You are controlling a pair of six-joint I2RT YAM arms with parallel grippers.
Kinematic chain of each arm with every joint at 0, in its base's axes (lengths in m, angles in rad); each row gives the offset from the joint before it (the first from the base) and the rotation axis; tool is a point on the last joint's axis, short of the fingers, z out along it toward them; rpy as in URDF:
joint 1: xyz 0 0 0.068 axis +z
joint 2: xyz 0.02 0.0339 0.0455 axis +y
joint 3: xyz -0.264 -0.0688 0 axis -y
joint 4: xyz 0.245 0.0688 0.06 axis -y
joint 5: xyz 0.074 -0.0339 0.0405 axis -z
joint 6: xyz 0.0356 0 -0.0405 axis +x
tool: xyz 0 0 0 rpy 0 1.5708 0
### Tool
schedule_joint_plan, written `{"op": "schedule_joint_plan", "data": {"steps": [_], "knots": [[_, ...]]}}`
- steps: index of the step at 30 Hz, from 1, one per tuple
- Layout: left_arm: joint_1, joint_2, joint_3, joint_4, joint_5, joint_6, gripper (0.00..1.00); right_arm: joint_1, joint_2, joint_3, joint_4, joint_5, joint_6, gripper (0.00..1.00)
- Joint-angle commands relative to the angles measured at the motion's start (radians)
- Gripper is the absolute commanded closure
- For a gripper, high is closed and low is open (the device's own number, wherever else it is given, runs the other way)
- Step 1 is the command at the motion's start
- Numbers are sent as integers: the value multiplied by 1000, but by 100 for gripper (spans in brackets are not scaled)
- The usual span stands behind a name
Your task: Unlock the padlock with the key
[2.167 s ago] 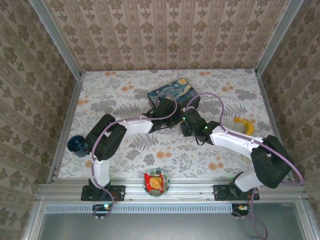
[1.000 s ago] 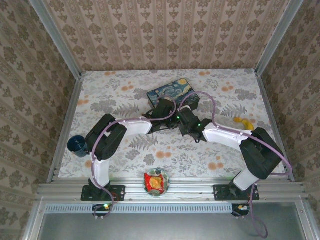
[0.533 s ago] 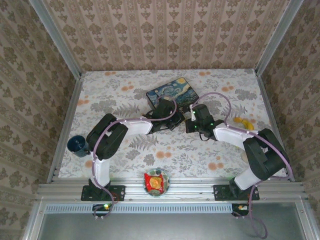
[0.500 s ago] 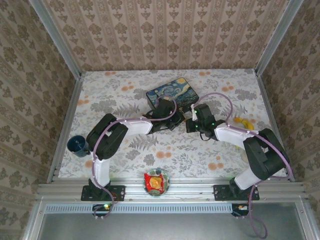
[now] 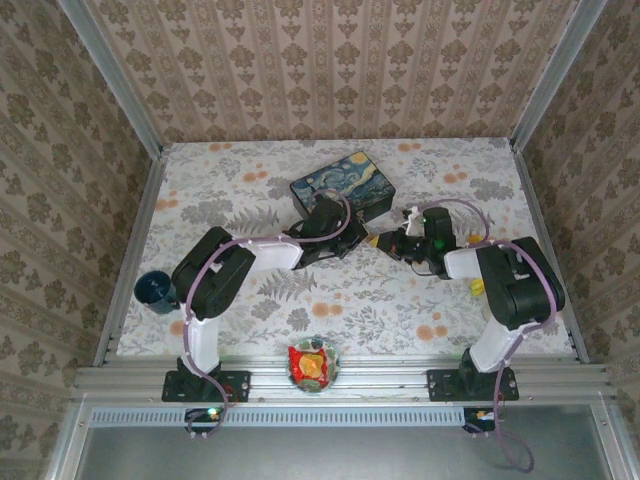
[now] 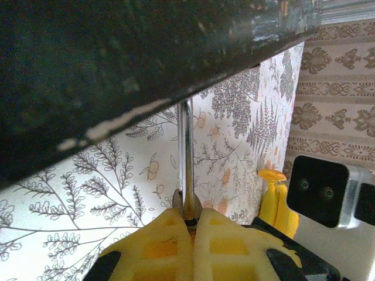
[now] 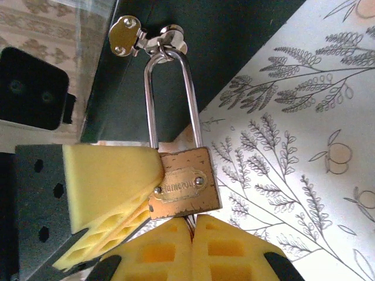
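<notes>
L pincer (image 6: 187, 221) now clamps padlock (image 7: 184, 184) | R pincer (image 7: 191, 234) clamps key (image 7: 188, 220) | R arm (image 5: 505, 280) swung right

The left arm (image 5: 215, 275) and right arm (image 5: 518, 288) share white shell links, black joint housings and black base plates (image 5: 205, 385). A loose lilac cable (image 5: 262, 240) runs along each. A green light (image 5: 425, 213) glows at the right wrist. The left end effector (image 6: 191, 219) and right end effector (image 7: 190, 225) have yellow foam fingers (image 7: 164, 254) with square cells.

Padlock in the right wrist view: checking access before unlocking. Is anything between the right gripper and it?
Nothing visible. The right gripper with what looks like the key sits directly under the padlock; the left gripper holds its body from the side.
</notes>
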Motion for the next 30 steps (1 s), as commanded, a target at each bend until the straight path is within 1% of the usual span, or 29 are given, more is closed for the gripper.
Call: {"op": "schedule_joint_plan", "data": {"steps": [1, 2, 3, 4, 5, 7, 8, 11, 13, 15, 18, 21, 23, 26, 27, 30], "knots": [[-32, -65, -36, -15, 115, -6, 100, -37, 35, 5, 291, 31, 200, 100], [-33, -68, -42, -4, 115, -12, 100, -37, 41, 0, 316, 33, 223, 100], [-33, -71, -50, 9, 115, -18, 96, -37, 40, -6, 324, 41, 236, 100], [-34, -76, -59, 23, 115, -27, 84, -37, 31, -13, 312, 62, 236, 100], [-32, -84, -68, 36, 115, -35, 66, -37, 19, -23, 288, 84, 228, 100], [-29, -105, -78, 47, 121, -41, 36, -37, -8, -46, 265, 130, 218, 100], [-28, -123, -83, 44, 120, -39, 26, -37, -19, -59, 261, 148, 219, 100], [-27, -187, -83, 4, 114, -14, 1, -28, -40, -88, 269, 199, 240, 100], [-26, -234, -73, -37, 102, 23, 0, -14, -48, -104, 279, 226, 250, 100], [-19, -283, -48, -116, 66, 98, 0, 0, -51, -114, 306, 251, 264, 100], [-1, -345, 15, -291, -49, 272, 0, 16, -34, -120, 357, 273, 291, 100], [31, -357, 115, -488, -245, 494, 0, 47, 3, -126, 440, 304, 339, 100], [61, -339, 175, -591, -415, 621, 0, 75, 27, -136, 492, 354, 367, 100], [121, -288, 227, -625, -609, 723, 0, 124, 63, -150, 556, 440, 405, 100], [142, -262, 242, -620, -628, 742, 0, 138, 75, -153, 579, 466, 417, 100], [218, -156, 331, -630, -586, 802, 0, 175, 119, -162, 662, 548, 459, 100]]}}
